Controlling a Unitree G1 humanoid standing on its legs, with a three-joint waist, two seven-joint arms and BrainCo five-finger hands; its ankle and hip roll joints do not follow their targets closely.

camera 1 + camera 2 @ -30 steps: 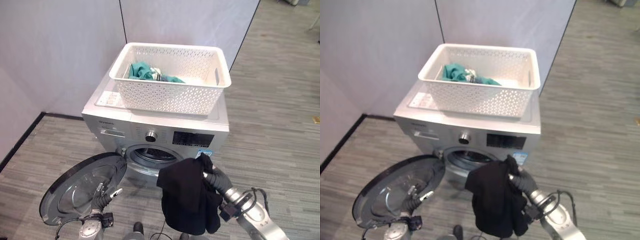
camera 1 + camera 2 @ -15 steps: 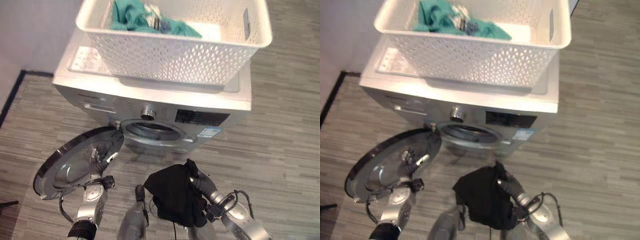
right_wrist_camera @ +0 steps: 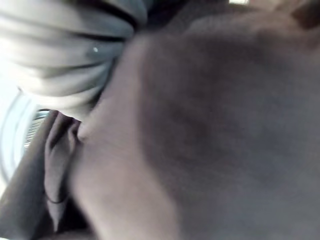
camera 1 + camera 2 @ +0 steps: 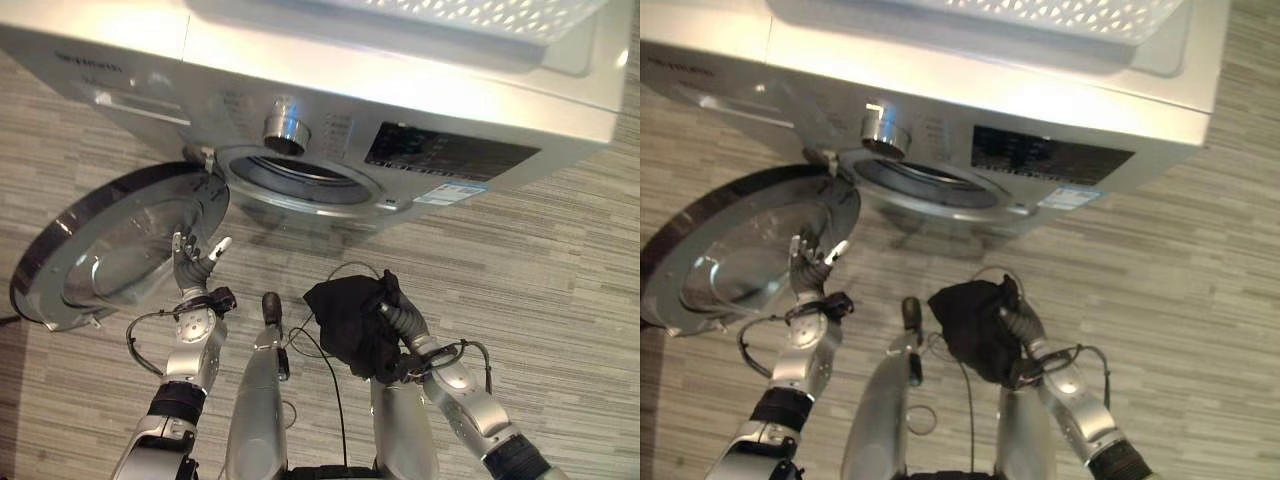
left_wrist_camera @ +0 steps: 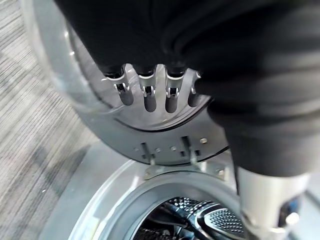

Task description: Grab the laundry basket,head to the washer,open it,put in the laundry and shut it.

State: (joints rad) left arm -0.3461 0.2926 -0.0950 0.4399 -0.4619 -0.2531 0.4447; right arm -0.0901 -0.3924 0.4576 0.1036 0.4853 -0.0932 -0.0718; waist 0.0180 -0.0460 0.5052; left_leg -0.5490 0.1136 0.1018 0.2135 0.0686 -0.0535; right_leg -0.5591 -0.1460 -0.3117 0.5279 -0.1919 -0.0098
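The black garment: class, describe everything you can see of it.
The black garment is dark, soft cloth, bunched and hanging in folds from the right hand, whose fingers are curled round it. It hangs above the wood-look floor, in front of and below the washer's open drum opening, not yet inside.

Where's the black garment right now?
The black garment is clutched in the right robot hand, low in front of the washer's open drum, right of the door.

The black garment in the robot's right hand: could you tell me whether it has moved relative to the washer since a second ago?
Yes. The black garment now hangs lower, below the silver washer's round opening rather than level with it.
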